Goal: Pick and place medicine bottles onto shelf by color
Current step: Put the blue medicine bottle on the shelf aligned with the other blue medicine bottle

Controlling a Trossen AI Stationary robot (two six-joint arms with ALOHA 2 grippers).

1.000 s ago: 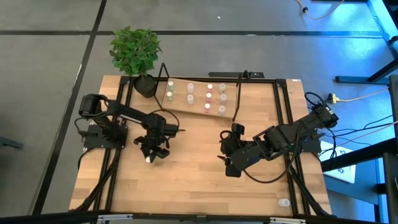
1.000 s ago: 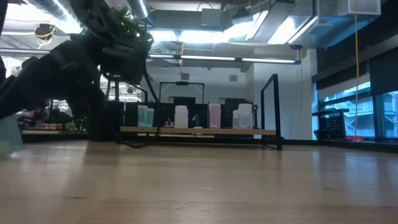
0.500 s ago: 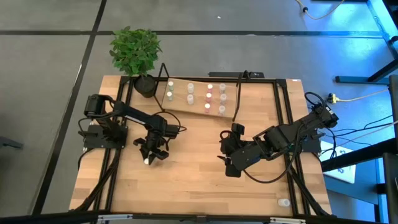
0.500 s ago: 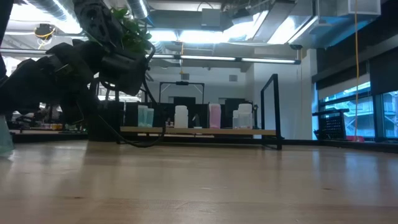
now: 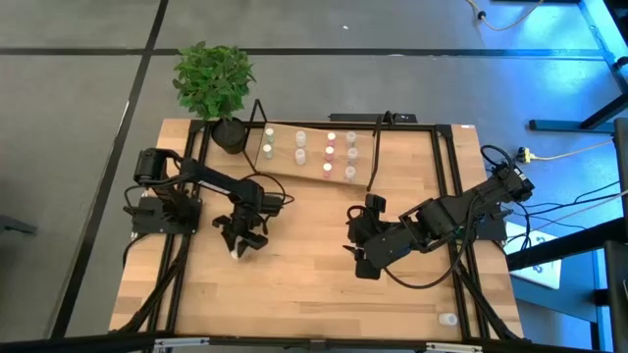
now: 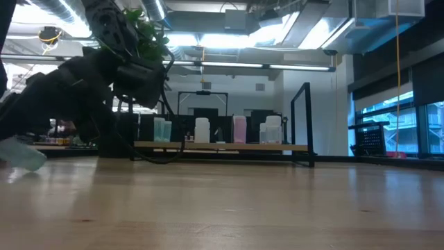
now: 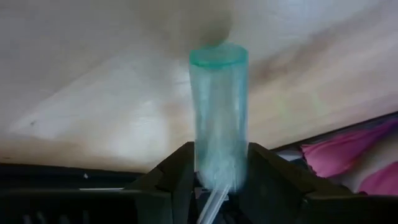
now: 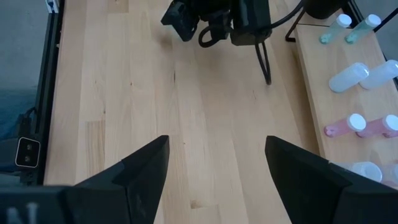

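Tabletop (image 5: 314,284) of pale wood fills the overhead picture, with a leafy plant (image 5: 214,80) in a dark pot at its far left corner. Next in size, the shelf (image 5: 312,157), a light board in a thin black wire frame, lies along the far edge; about nine small bottles (image 5: 328,155) stand on it in loose columns. The level view lines them up instead: a greenish one, a white one, a pink one and clear ones, side by side (image 6: 239,129).

The left gripper (image 5: 239,240) hangs low over the left half of the table, well apart from the shelf. From above, only a pale speck shows at its tip. Its wrist camera gives what the others cannot: a see-through greenish bottle sits between the two dark fingers (image 7: 180,171), which press its lower sides. In the level view that bottle (image 6: 21,154) is a tilted blur at the picture's edge, the arm above it a dark mass.

The right gripper (image 5: 359,257) waits over the table's middle right, its fingers (image 8: 140,171) spread wide with nothing between them.

One more bottle (image 5: 447,319) lies alone near the front right corner; its tint is too small to tell.
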